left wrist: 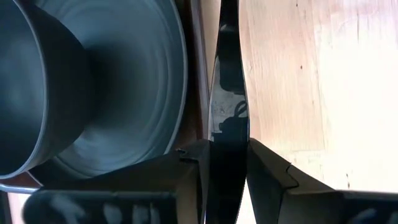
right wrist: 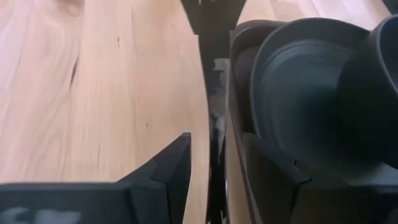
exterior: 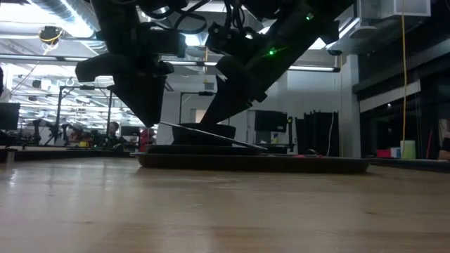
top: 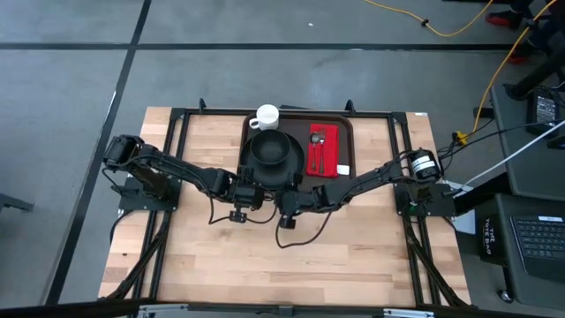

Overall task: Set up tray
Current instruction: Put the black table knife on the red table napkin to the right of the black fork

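2 dark arms reach inward over the wooden table [top: 265,256] and meet at the near rim of 1 brown tray [top: 346,129], which lies flat at the far middle of the table. The left gripper [top: 250,187] sits at the tray's near edge toward its left corner; in the left wrist view its 2 fingers [left wrist: 189,180] are closed almost together on a thin, shiny knife, touching it on both sides. The right gripper [top: 296,200] is just beside it at the same edge, and its 2 fingers [right wrist: 171,168] are part open, with the knife between them. On the tray stand 1 round black plate [top: 291,168] with 1 dark bowl [top: 270,147] on it, 1 white mug [top: 267,116] at the far left corner, and 1 red napkin [top: 334,157] on the right side carrying 2 pieces of cutlery [top: 320,148]. From table height the tray [exterior: 316,165] rests level on the wood.
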Tool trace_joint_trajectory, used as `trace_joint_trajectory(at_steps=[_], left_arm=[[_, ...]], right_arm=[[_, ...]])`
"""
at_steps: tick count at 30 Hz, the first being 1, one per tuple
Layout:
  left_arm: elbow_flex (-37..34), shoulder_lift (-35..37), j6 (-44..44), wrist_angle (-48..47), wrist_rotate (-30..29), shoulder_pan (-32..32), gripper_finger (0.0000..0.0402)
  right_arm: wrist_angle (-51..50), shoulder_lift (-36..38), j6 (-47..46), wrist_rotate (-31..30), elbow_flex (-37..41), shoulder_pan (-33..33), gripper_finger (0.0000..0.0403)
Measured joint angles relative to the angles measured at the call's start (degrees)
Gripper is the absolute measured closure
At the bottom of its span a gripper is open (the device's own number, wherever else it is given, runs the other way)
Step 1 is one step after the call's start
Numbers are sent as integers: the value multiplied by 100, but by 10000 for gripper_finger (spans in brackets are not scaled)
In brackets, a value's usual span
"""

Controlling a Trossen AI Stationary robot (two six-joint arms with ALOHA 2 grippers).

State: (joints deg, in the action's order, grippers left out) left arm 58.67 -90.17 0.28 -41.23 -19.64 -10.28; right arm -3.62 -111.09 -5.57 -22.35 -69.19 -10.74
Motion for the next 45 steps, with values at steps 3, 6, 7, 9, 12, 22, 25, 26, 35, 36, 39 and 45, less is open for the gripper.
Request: trace_joint_trajectory(at_steps=[3,6,7,9,12,22,25,26,35,36,39,45], left_arm=[[0,0,24,0,-5,-11,333],[0,0,43,11,-7,-13,333],[0,-2,43,13,-7,-13,333],[0,-2,48,13,-7,-13,333],[-1,12,44,24,-39,-15,333],[176,79,51,52,-36,-17,333],[203,79,140,70,-37,-17,333],[203,79,139,52,-34,-18,333],[203,81,109,46,-31,-19,333],[203,81,109,46,-31,-18,333],[203,81,107,46,-28,-17,333],[203,81,96,46,-14,-17,333]], right_arm=[[15,0,-26,-2,0,4,254],[15,0,-29,-2,1,4,253],[0,0,-30,-2,3,4,253],[7,0,-27,-2,7,4,253],[35,0,-15,-2,7,4,253],[-58,0,-11,-2,9,4,253],[-62,0,-1,-2,9,4,253],[-74,0,1,-2,9,4,253],[-57,0,155,-2,11,4,255],[-57,0,156,-2,11,4,257],[-50,0,158,-2,11,4,269],[-50,0,158,-2,11,4,305]])
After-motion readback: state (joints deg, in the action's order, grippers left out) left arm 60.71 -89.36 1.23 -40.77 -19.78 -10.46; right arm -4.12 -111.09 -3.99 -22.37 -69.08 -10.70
